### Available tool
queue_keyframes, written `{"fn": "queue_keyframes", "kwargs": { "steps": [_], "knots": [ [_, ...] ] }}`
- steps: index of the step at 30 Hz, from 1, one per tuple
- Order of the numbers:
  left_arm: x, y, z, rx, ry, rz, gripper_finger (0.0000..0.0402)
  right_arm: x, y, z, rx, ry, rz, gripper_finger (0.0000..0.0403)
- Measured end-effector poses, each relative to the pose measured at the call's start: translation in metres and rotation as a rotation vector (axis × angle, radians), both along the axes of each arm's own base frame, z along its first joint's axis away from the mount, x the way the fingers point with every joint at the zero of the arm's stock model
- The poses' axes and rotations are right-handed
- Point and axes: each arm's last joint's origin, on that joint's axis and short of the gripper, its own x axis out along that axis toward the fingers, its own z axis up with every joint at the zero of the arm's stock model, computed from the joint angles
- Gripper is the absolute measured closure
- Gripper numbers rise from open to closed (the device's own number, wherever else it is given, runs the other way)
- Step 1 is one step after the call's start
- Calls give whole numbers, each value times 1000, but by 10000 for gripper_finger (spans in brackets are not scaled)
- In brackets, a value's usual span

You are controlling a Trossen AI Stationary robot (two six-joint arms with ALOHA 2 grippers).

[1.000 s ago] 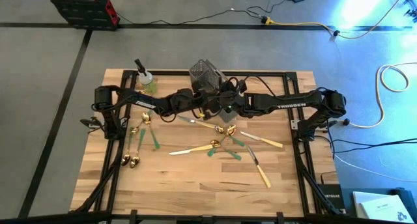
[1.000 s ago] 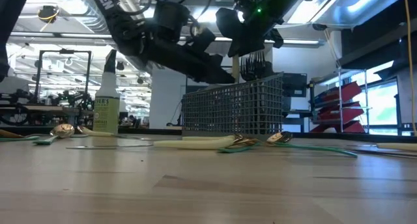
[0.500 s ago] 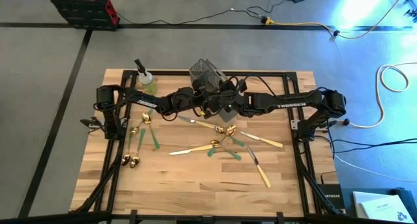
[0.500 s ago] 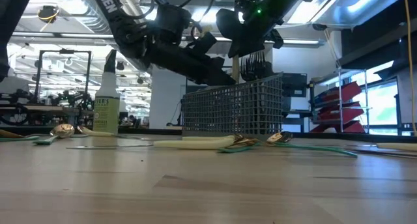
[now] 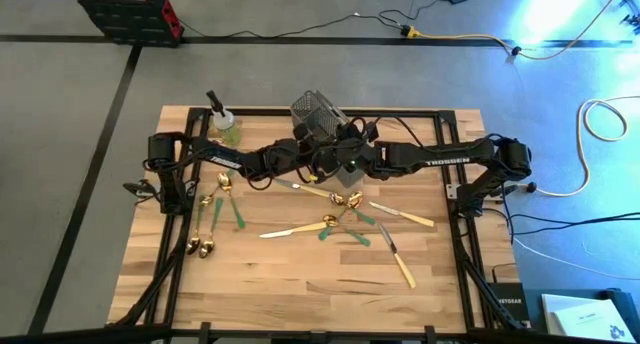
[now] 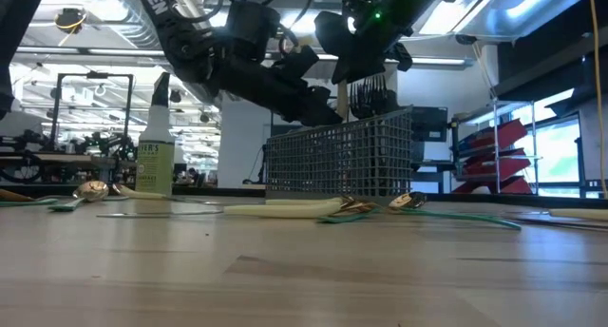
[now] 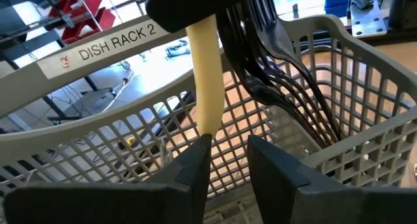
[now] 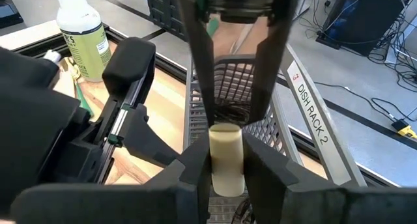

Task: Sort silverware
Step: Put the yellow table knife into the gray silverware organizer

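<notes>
- cream-handled piece of silverware [image 8: 226,160] is pinched between the fingers of the right gripper [image 8: 226,175], hanging upright over the grey wire-mesh caddy [image 7: 339,139] at the table's back edge.
- left gripper [image 7: 225,160] sits just beside that cream handle, jaws slightly spread with nothing between them; one finger may touch the handle, i cannot tell.
- done so far: several dark black forks [image 7: 273,55] already stand in the caddy.
- left to do, by my reading: most of the job. gold spoons [image 5: 205,246], green-handled pieces [image 5: 238,212] and several cream-handled knives [image 5: 402,269] lie scattered on the wooden table [image 5: 300,284].
- small spray bottle of green liquid [image 5: 222,122] stands at the back left, apart from the sorting.
</notes>
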Motion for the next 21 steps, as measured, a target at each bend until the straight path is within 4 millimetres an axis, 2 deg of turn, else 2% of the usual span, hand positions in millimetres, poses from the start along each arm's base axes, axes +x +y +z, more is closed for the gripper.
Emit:
{"fn": "queue_keyframes", "kwargs": {
  "steps": [13,21],
  "knots": [
    [0,-4,-1,-21,7,-11,315,0,0,0,1,0,1,340],
    [3,-15,-2,-39,6,-29,315,0,0,0,5,0,5,340]
  ]
}}
